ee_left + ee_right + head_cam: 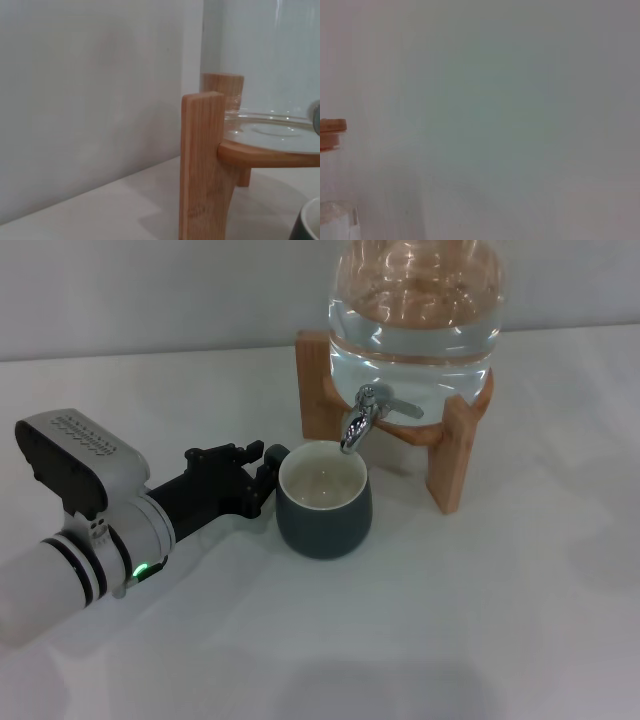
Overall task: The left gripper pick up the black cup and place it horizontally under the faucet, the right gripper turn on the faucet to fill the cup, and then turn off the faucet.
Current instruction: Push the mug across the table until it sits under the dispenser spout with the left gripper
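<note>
Nearest the robot, the left arm reaches in low over the white bench (480, 640), and the left hand (262, 472) sits right against the black cup (324, 502) on the side away from the wooden stand. Its dark fingers close in around the spot where the cup's handle would be, though the handle itself is hidden behind them — so whether the hand grips the cup or has just let go, I cannot tell.

The cup stands upright on the bench, its mouth directly beneath the spout of the faucet (366, 415), with the spout tip just above the rim on the jar's side. The cream inside looks dry or nearly so; no stream of water shows at the spout. The left wrist view catches only a sliver of the cup's rim beside a leg of the wooden stand (202, 165).

Beyond the cup, the glass jar (415, 310) rests on that stand, full of water, the faucet's lever pointing away from the left arm.

The right hand is nowhere in the head view, and its wrist camera shows mostly blank wall — so its state is unknown.

By my reading, placing the cup is done or all but done; opening the faucet, filling and closing it all remain.
</note>
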### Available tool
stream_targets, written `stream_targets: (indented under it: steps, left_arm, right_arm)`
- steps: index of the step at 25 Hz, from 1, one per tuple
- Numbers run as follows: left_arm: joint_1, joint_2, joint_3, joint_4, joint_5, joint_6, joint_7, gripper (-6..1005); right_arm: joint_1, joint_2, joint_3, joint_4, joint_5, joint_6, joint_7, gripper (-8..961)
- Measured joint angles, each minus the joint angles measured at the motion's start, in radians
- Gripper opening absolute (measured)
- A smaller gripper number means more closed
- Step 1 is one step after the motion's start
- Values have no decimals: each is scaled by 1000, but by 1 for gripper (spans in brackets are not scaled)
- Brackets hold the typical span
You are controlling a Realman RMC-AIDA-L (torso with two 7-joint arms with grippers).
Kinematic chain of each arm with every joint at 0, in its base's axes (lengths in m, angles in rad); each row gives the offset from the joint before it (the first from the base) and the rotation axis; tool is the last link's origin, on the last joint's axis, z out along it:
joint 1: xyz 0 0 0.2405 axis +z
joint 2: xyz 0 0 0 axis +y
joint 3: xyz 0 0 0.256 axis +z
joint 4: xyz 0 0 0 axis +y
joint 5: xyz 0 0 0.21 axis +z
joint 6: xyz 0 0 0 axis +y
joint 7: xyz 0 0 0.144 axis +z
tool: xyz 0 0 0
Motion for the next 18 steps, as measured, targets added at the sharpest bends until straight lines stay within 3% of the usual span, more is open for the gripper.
stream_targets:
  steps: [4,18]
  left_arm:
    - [0,0,0,0,0,1,-2,269]
    - [-1,0,0,-2,0,5,-4,275]
  right_arm:
    - [0,0,0,0,0,0,0,838]
    - [0,0,3,0,0,0,0,839]
